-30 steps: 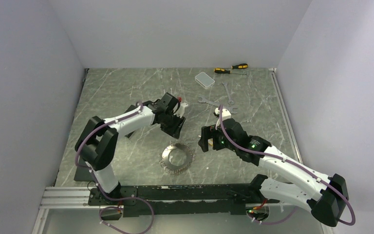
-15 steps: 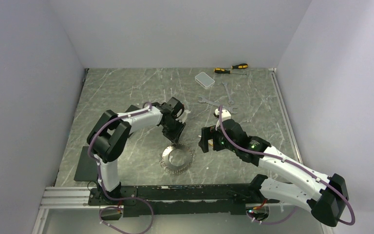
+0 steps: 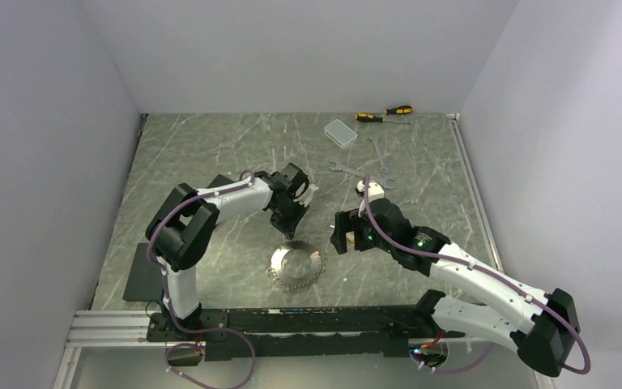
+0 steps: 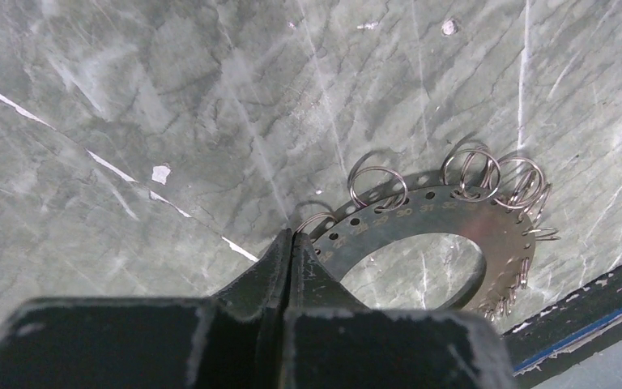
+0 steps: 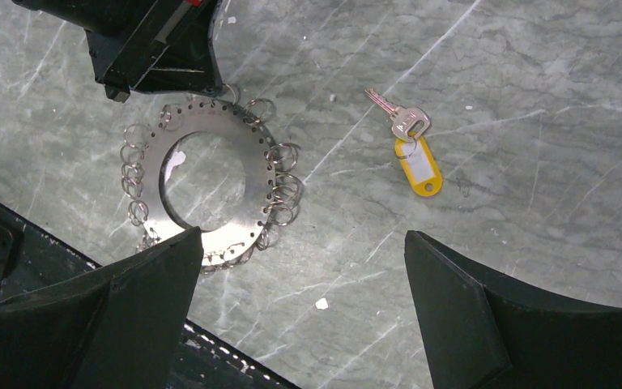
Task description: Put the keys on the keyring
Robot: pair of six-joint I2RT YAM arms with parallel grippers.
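The keyring (image 3: 296,266) is a flat metal disc with a big centre hole and small split rings strung through holes round its rim; it lies near the table's front edge. My left gripper (image 3: 289,232) stands at its far rim. In the left wrist view the gripper (image 4: 293,236) is shut, with a small split ring (image 4: 317,218) of the keyring (image 4: 453,212) coming out from between its tips. A silver key (image 5: 405,121) with a yellow tag (image 5: 419,166) lies flat to the right of the keyring (image 5: 263,194). My right gripper (image 5: 304,235) hovers open above bare table.
A clear plastic box (image 3: 340,131), two yellow-and-black screwdrivers (image 3: 385,113) and silver wrenches (image 3: 361,170) lie at the back. A black pad (image 3: 141,272) sits at the front left. An aluminium rail (image 3: 291,319) runs along the near edge.
My left arm has swung down towards the keyring's far rim and its fingers have closed there. The right arm has stayed still.
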